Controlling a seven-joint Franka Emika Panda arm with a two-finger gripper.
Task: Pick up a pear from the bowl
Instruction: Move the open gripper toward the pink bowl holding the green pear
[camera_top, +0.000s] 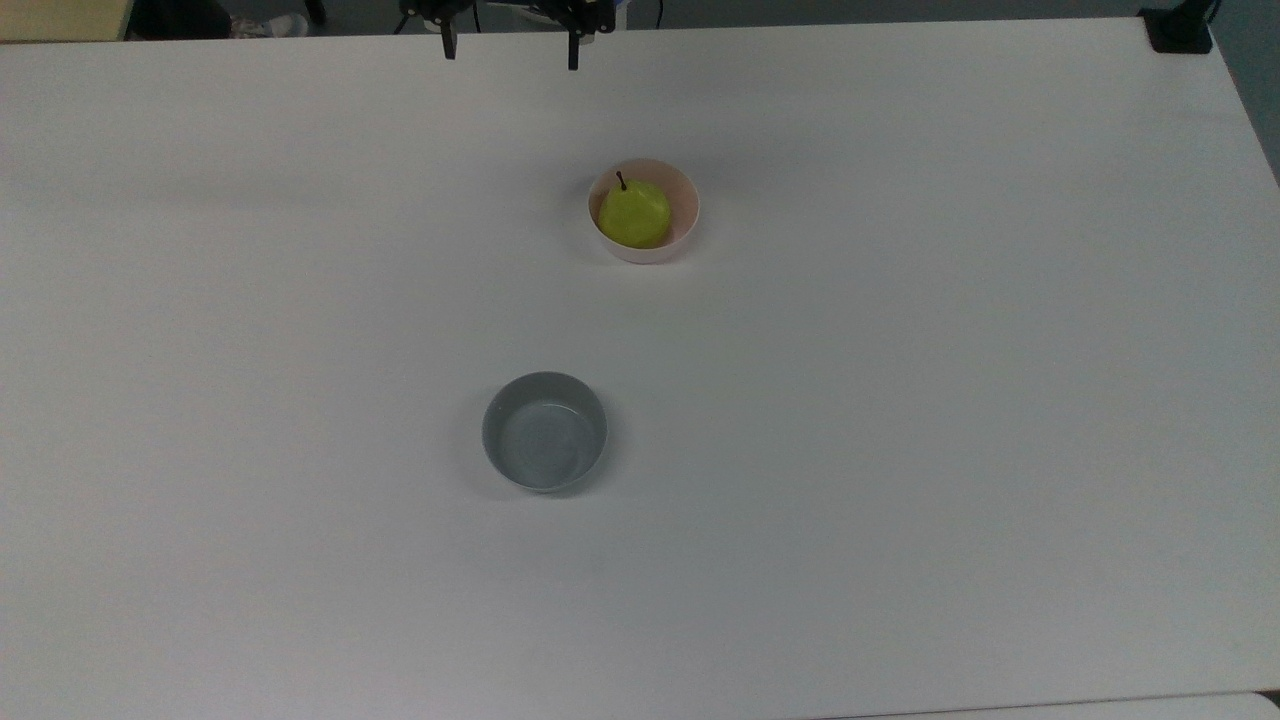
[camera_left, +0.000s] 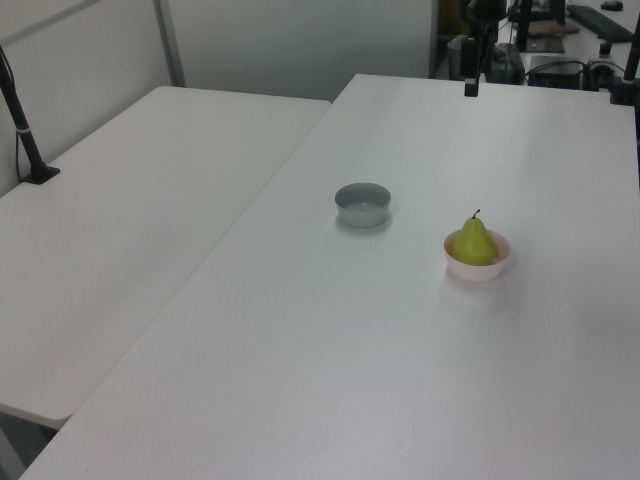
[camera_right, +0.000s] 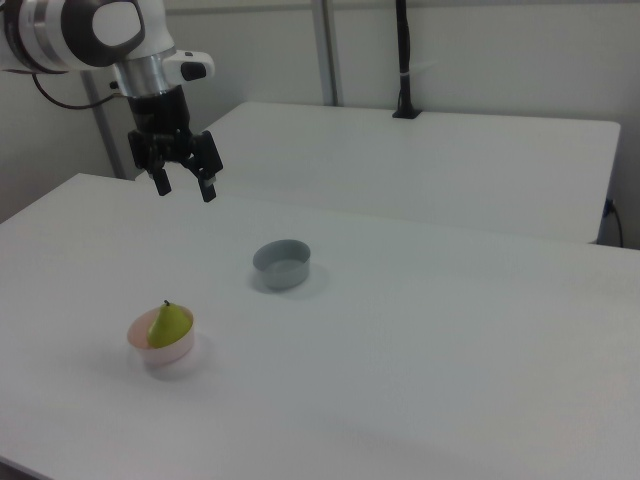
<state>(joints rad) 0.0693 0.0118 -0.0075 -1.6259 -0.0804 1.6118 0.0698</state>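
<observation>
The broad white counter (camera_top: 900, 450) is stretching across the room, with a second white counter (camera_right: 450, 160) standing just beside it. Above the near one, the white-and-grey jointed robot arm (camera_right: 90, 35) is hanging in the air, its black two-fingered pincer (camera_right: 184, 189) pointing downward with its fingers spread apart and gripping nothing; in the top view the finger tips are poking in at the upper edge (camera_top: 510, 55). The pincer is hovering well apart from the small round pale pink bowl (camera_top: 683, 195), which is sitting on the counter toward the right view's left. Well apart from that one, a small round grey bowl (camera_top: 545, 432) is resting nearer the counter's middle. Inside the pink bowl, the small yellow-green pear (camera_top: 634, 214) is standing upright, its rounded body filling much of the bowl and rising above the rim, its short dark stem (camera_top: 621, 180) pointing up. A black pole (camera_right: 403, 60) is standing on the far counter.
</observation>
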